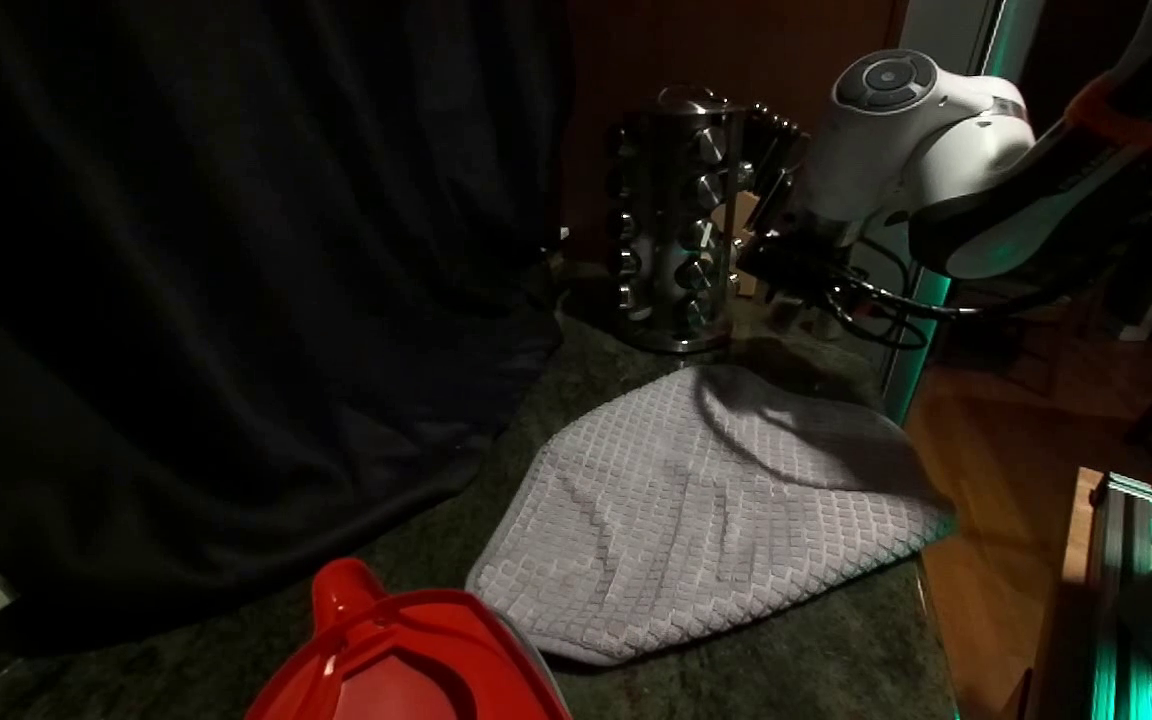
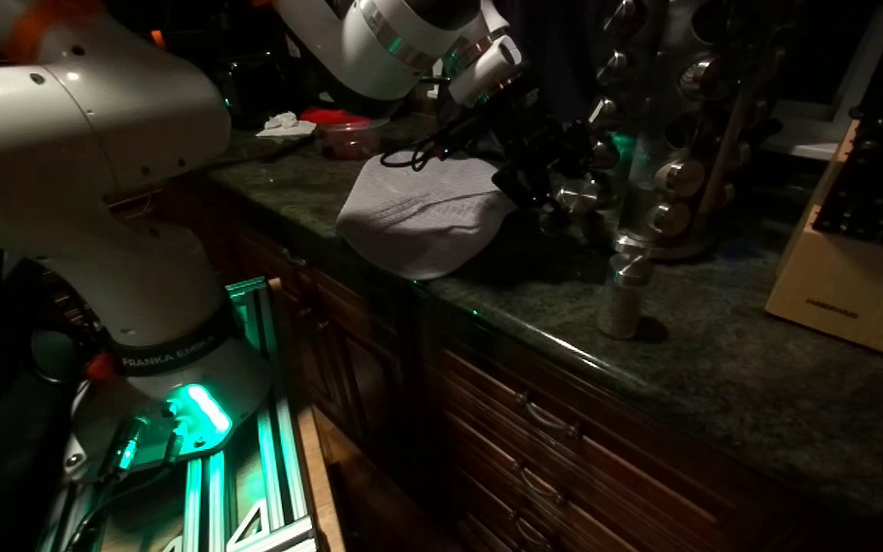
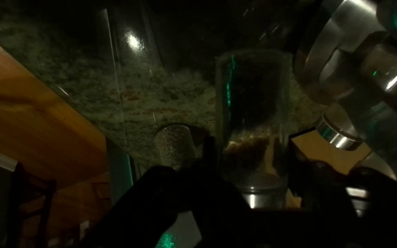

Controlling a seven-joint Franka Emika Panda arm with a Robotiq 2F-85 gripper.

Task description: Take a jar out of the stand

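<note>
1. The dark green worktop [image 2: 756,353] is carrying the things, and brown drawers [image 2: 625,468] are sitting under it.
2. A big dark curtain [image 1: 236,250] is hanging down and spreading onto the worktop.
3. The white and black arm [image 1: 966,170] is leaning over the worktop, with its end near the stand [image 1: 671,190].
4. A grey cloth [image 1: 696,500] is lying wrinkled on the worktop, near the foot of the stand.
5. The stand is standing upright like a tall, dark tower. Its small jars [image 2: 679,178] are lying in rows, and their silver caps [image 1: 708,190] are shining.
6. A wooden knife block [image 2: 848,291] is leaning near the stand, holding black-handled knives [image 2: 878,184].
7. A tub with a red top [image 2: 349,138] is sitting by the grey cloth, well apart from the stand.
8. The gripper [image 3: 252,156] is pinching a glass jar [image 3: 253,113] between its fingers.
9. That glass jar is staying outside the stand, just beside it. Its cap is pointing back at the gripper, and brown bits are filling part of it.
10. A lone jar [image 2: 620,303] is standing upright on the worktop, between the stand and the edge.
</note>
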